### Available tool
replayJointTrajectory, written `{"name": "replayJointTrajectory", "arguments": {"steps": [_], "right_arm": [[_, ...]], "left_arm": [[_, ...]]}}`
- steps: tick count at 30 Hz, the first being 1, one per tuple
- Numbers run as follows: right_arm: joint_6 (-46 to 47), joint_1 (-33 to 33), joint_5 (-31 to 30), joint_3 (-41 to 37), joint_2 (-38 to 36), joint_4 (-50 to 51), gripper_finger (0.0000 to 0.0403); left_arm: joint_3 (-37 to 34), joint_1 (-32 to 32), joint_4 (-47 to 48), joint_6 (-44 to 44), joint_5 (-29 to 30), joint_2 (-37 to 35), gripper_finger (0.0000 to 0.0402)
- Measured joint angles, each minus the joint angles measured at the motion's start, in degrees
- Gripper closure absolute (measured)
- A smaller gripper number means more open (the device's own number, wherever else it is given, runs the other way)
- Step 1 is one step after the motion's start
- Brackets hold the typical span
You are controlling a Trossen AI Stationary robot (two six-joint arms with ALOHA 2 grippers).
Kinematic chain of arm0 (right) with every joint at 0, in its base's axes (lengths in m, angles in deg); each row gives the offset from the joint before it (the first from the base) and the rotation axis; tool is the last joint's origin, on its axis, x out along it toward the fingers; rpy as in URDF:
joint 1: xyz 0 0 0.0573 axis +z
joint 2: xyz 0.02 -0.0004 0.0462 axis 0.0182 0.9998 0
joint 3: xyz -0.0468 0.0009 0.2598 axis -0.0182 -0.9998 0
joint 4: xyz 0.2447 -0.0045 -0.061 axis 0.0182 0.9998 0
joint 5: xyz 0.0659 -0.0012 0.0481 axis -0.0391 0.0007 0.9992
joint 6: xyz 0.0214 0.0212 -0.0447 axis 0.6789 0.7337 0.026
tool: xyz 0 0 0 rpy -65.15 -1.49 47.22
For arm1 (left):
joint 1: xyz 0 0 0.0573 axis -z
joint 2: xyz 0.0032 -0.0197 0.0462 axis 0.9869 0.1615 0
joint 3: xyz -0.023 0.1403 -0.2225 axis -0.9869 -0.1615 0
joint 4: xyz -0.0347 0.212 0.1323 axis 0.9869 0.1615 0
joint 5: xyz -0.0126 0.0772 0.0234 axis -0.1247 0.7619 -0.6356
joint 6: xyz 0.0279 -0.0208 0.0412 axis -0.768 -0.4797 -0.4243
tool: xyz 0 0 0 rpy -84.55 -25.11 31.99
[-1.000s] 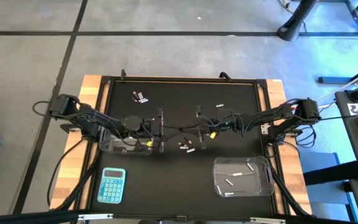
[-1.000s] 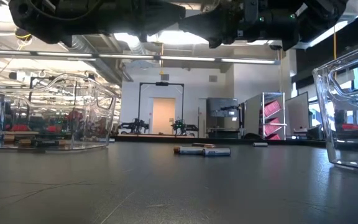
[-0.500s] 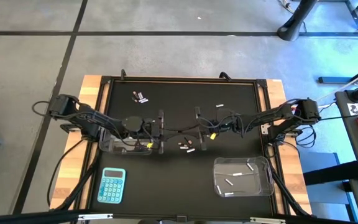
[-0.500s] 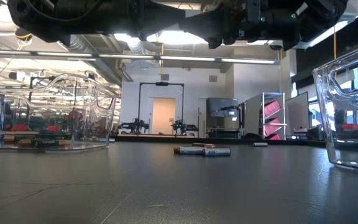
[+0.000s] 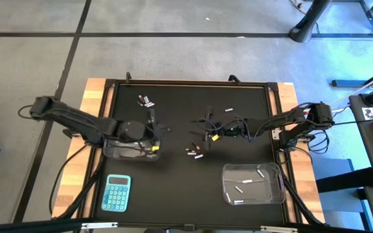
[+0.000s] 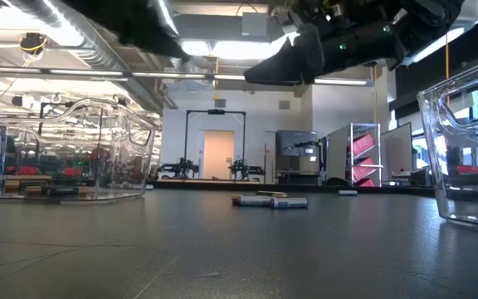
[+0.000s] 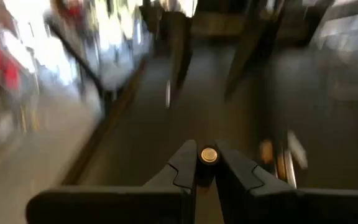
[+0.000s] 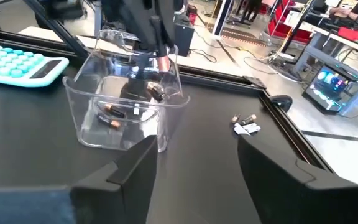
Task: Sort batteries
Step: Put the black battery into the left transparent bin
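Note:
My left gripper (image 5: 153, 124) is shut on a dark battery with a coppery end (image 8: 161, 63), above the far right corner of the clear left tub (image 5: 129, 153). That tub holds a few dark batteries (image 8: 114, 109) on its floor. My right gripper (image 8: 197, 171) hangs open over the table's middle (image 5: 207, 123) with nothing between its fingers. Loose batteries lie flat on the black mat near the middle (image 5: 194, 151), at the far left (image 5: 146, 100) and behind my right gripper (image 5: 228, 110). My left gripper pinches the battery between its two fingertips. The battery's round coppery end (image 7: 209, 155) shows in the gap between them. The fingers come from the table's left, slanting down. The battery is lifted clear, above the tub's rim (image 8: 166, 50).
A clear right tub (image 5: 277, 169) with several silvery batteries stands at the near right. A blue calculator (image 5: 116, 193) lies at the near left. In the low view the middle batteries (image 6: 270, 201) lie between the two tubs' walls (image 6: 98, 149) (image 6: 459, 141).
My left gripper has drawn back from the table's middle toward the left edge, risen and tipped down to a steeper slant, and now stands over the left tub's far right corner. My right gripper has tipped where it stands.

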Motion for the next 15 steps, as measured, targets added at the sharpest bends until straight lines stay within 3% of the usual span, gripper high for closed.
{"name": "replayJointTrajectory", "arguments": {"steps": [4, 7, 11, 15], "right_arm": [[-0.06, 0.01, -0.08, 0.00, 0.00, -0.18, 0.0176], [-0.08, -0.24, -0.04, 0.00, 0.00, -0.57, 0.0176], [-0.08, -0.81, 0.29, -0.02, 0.00, -1.36, 0.0176], [-0.08, -0.84, 0.38, -0.02, 0.00, -2.89, 0.0176]], "left_arm": [[8.45, -0.39, 34.20, 21.01, -0.05, -2.15, 0.0375], [10.57, -1.35, 51.53, 36.40, -7.39, -2.25, 0.0375], [6.87, -2.23, 60.05, 55.08, -16.70, -2.12, 0.0375], [1.69, -4.21, 60.03, 67.83, -23.17, -2.12, 0.0375]]}}
